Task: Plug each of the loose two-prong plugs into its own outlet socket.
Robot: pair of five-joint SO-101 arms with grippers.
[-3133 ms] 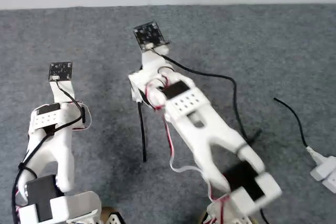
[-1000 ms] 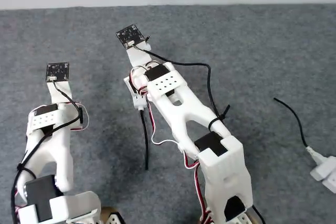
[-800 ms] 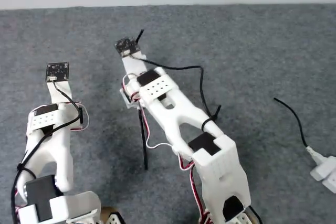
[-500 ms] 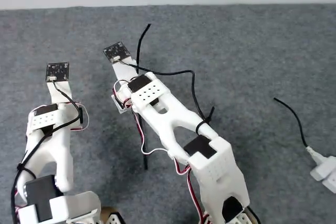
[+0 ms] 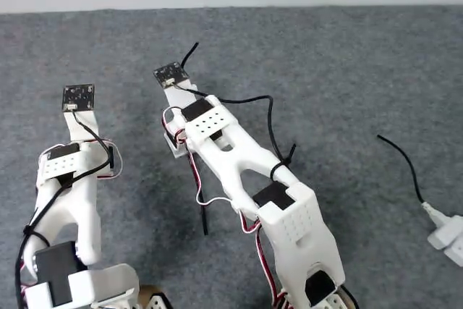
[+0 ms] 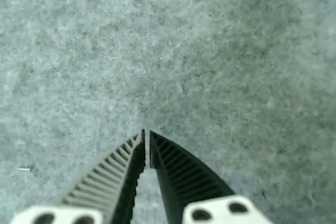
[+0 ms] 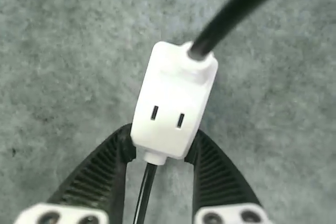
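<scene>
Outlet socket (image 7: 170,106), a white plastic block with two slots and a thick black cord (image 7: 236,9) leaving its far end, is in my grip over the grey carpet-textured desk (image 5: 362,70). My right arm (image 5: 246,157), white with black motors, stretches from the near edge forward and leftward across the middle of the desk, wrist tipped down. My left arm (image 5: 69,186) stands folded at the left side, its wrist pointing down at the desk. My right end effector (image 7: 161,139) has its black ribbed fingers (image 7: 107,177) spread to the block's width and pressed against its two sides; a thinner black cord (image 7: 144,192) runs between them. My left end effector (image 6: 147,135) is closed, tips all but touching, with nothing in it. A black cord end (image 5: 204,218) lies on the desk beside my right arm. Near the right edge, well apart from both arms, lie small white plastic connector pieces (image 5: 447,235) on a thin black cord (image 5: 405,166).
</scene>
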